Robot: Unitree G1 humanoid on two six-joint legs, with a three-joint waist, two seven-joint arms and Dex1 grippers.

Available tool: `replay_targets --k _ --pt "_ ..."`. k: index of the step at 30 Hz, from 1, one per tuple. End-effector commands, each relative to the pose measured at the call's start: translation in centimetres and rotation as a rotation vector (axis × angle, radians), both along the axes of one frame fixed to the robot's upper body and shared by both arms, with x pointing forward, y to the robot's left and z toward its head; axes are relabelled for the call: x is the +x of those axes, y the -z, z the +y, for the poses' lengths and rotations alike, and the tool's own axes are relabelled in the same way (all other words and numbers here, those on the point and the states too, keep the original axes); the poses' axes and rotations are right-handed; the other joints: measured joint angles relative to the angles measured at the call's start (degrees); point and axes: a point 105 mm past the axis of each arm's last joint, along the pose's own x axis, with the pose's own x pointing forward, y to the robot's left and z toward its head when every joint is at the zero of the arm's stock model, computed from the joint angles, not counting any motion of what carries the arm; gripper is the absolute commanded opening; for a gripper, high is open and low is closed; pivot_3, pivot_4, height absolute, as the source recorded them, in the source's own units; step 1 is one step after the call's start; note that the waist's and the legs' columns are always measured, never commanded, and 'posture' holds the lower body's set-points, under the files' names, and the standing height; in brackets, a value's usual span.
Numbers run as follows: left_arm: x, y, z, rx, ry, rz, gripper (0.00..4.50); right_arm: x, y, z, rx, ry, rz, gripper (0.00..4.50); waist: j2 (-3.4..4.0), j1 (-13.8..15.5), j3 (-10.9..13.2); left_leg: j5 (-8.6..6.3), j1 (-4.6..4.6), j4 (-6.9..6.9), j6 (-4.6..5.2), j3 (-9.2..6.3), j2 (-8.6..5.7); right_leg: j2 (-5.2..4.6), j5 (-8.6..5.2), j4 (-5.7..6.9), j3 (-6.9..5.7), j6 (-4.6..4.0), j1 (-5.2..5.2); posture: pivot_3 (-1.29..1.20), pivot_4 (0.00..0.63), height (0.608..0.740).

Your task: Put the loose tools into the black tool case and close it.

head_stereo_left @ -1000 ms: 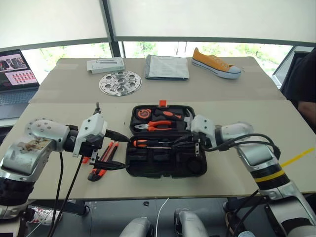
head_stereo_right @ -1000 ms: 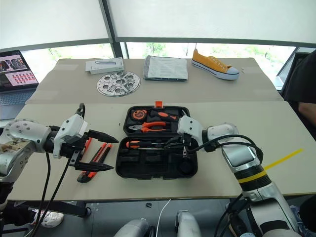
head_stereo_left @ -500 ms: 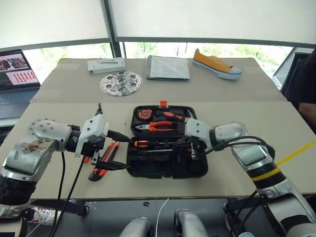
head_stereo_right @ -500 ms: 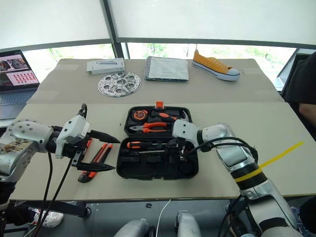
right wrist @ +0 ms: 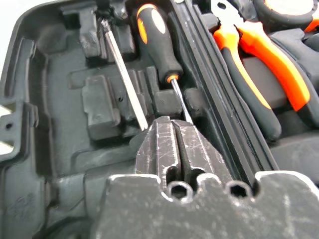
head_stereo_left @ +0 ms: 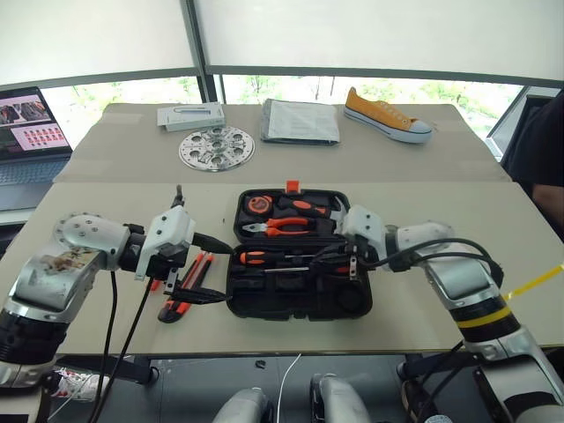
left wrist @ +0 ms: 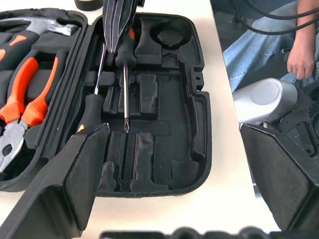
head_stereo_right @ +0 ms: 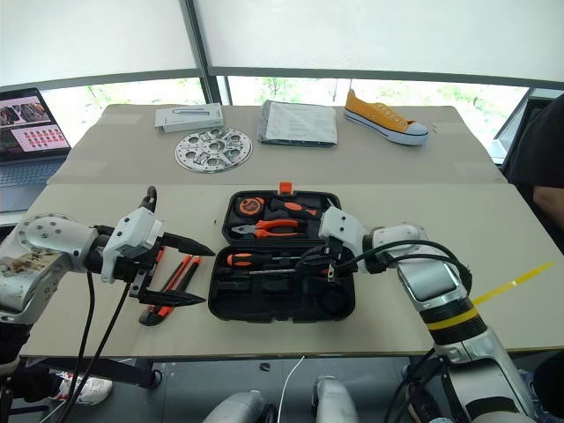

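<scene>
The black tool case [head_stereo_left: 264, 310] lies open mid-table. Its near half holds one orange-and-black screwdriver [head_stereo_left: 254, 257] and a second screwdriver [left wrist: 124, 99] beside it. My right gripper [head_stereo_left: 322, 258] hovers low over that half, fingers [right wrist: 189, 144] together with nothing visible between them, their tips at the second screwdriver's handle end. My left gripper [head_stereo_left: 210, 269] hangs wide open just left of the case. Under it on the table lie the orange-black utility knife [head_stereo_right: 167, 295] and a slim orange tool [head_stereo_right: 157, 262], partly hidden by its fingers.
The case's far half holds pliers [head_stereo_left: 280, 226], a tape measure [head_stereo_left: 258, 203] and a hammer [head_stereo_left: 308, 208]. On the far table are a metal disc [head_stereo_left: 216, 147], a white box [head_stereo_left: 189, 115], a grey packet [head_stereo_left: 300, 121] and a yellow shoe [head_stereo_left: 386, 114]. A laptop [head_stereo_left: 31, 132] stands at the left; a person [head_stereo_left: 542, 150] is at the right.
</scene>
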Motion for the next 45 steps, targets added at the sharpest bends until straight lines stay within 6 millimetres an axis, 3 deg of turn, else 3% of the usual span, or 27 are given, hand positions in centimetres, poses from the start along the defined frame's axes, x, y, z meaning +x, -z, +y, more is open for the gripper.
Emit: replay_targets --k 1,12,16,26,40,45 --pt "0.1 -0.9 -0.5 -0.002 0.035 -0.05 4.5 -1.1 -0.7 0.6 0.004 -0.06 -0.04 1.72 0.0 0.0 0.0 0.0 -0.01 0.0 0.0 0.0 0.01 0.0 0.0 0.0 0.0 0.0 0.0 0.0 0.15 0.74" --pt "0.2 -0.9 -0.5 -0.002 0.042 -0.053 4.5 -0.2 1.1 0.4 -0.067 -0.027 -0.037 1.72 0.0 -0.2 0.0 0.0 0.0 0.0 0.0 0.0 0.02 0.01 0.0 0.01 0.0 0.0 -0.01 0.0 0.15 0.74" --pt "0.2 -0.9 -0.5 -0.002 0.038 -0.055 4.5 0.0 1.2 0.4 -0.077 -0.024 -0.041 0.71 0.0 -0.2 0.0 0.0 0.0 0.0 0.0 0.0 0.02 0.01 0.0 0.01 0.0 0.0 0.0 0.0 0.15 0.74" --pt "0.3 -0.9 -0.5 -0.004 0.033 -0.057 4.5 -0.1 -0.3 1.2 -0.039 -0.044 -0.061 0.71 0.0 -0.4 0.0 0.0 0.0 0.0 0.0 0.0 0.02 0.02 0.0 0.01 0.0 0.0 -0.01 0.0 0.15 0.74" --pt "0.6 -1.0 -0.6 0.0 0.039 -0.065 4.5 -0.1 -0.2 1.2 -0.026 -0.016 -0.032 0.71 0.0 -0.6 0.0 0.0 -0.01 -0.01 0.0 0.0 0.02 0.02 0.0 0.02 0.0 0.0 -0.04 0.0 0.15 0.74" --pt "0.6 -1.0 -0.5 0.0 0.042 -0.066 4.5 0.1 -0.6 1.4 -0.007 -0.003 -0.052 2.41 0.0 -0.6 0.0 0.0 -0.02 0.0 0.0 -0.01 0.01 0.01 0.0 0.01 0.0 0.0 -0.04 0.0 0.15 0.74"
